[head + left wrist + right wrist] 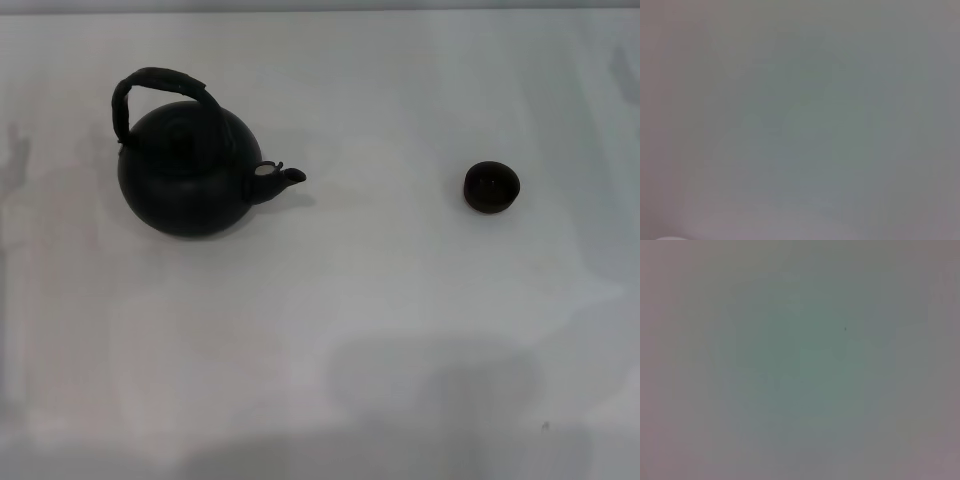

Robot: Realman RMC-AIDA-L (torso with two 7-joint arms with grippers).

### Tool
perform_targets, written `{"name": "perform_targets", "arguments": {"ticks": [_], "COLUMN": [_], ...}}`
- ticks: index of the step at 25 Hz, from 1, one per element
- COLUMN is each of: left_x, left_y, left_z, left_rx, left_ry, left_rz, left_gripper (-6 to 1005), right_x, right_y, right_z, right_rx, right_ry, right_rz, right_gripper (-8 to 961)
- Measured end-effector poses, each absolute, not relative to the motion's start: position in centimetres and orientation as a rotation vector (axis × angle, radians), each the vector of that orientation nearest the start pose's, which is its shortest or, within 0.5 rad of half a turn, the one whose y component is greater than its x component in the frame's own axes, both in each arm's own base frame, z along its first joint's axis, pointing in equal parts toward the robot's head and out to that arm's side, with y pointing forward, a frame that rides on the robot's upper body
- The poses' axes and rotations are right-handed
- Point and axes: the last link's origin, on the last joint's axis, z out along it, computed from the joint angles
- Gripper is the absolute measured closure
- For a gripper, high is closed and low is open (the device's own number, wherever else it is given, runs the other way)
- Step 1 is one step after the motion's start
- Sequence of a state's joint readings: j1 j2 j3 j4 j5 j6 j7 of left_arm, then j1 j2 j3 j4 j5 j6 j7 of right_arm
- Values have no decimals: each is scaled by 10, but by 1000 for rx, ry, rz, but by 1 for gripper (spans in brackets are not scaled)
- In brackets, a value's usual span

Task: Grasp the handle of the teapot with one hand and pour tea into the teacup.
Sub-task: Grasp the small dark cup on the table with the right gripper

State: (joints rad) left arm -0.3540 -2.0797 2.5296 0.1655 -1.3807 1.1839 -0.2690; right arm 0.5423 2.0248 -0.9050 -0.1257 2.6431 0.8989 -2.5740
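The round black teapot [188, 180] stands upright on the white table at the left of the head view, its short spout [285, 178] pointing right. Its thick wrapped handle [160, 85] arches over the top. The small dark teacup [491, 187] sits well to the right of the spout, apart from the pot. Neither gripper nor arm shows in the head view. Both wrist views hold only a bare pale surface, with no fingers and no task objects.
The white table [330, 330] spreads wide around both objects, with its far edge near the top of the head view. Soft shadows fall across its near part.
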Motion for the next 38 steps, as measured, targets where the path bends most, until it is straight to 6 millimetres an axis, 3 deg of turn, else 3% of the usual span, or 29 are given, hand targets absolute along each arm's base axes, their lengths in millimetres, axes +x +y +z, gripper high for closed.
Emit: {"name": "perform_targets", "arguments": {"ticks": [10,16,20,27,32,38], "left_x": [-378,-378,-377,-376,-376,-376], "left_y": [294,294,296,299,301,302], "left_z": [6,6,7,9,13,13], "left_rx": [-1240,-1240,-1242,-1227,-1202,-1203], "left_ry": [-835,-834,-829,-828,-829,-828], "left_rz": [-749,-751,-755,-762,-769,-770], "left_gripper": [183,184,184,183,183,184], "right_x": [359,344,318,268,225,189], "right_y": [380,390,404,428,432,426], "right_z": [40,40,43,57,63,44], "right_rx": [-1475,-1509,-1665,-2051,-2382,-2608], "right_ry": [842,910,854,739,617,578], "right_rz": [715,854,883,788,565,168], "right_gripper": [118,120,122,124,124,124]}}
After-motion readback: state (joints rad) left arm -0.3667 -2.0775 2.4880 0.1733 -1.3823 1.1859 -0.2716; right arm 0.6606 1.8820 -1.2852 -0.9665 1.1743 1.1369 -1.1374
